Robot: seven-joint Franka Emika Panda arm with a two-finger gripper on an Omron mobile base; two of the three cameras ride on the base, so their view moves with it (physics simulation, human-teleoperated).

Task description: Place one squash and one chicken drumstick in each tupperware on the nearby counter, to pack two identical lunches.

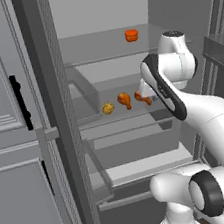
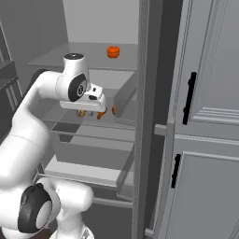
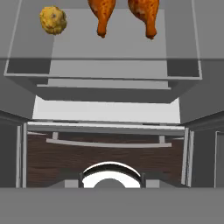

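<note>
1. The two chicken drumsticks (image 1: 124, 100) (image 1: 143, 97) lie side by side on the middle glass shelf (image 1: 125, 116) of the open fridge, thin ends toward the robot. I think they are kept there as cold storage, so the task has to begin here and not at the desk.
2. Just to the left of them on the same shelf lies a small yellow lumpy item (image 1: 107, 108), apart from the drumsticks; it may be a squash, but I cannot tell for sure.
3. On the shelf above, farther back and to the right, sits an orange ribbed item (image 1: 131, 35), possibly also a squash.
4. The hand (image 2: 96, 110) is at the front edge of the middle shelf, near the right drumstick. Nothing is seen between its fingers; how far they are spread, I cannot tell.
5. The arm rises from the base, bends at the elbow, and reaches forward into the fridge with the wrist turned down.
</note>
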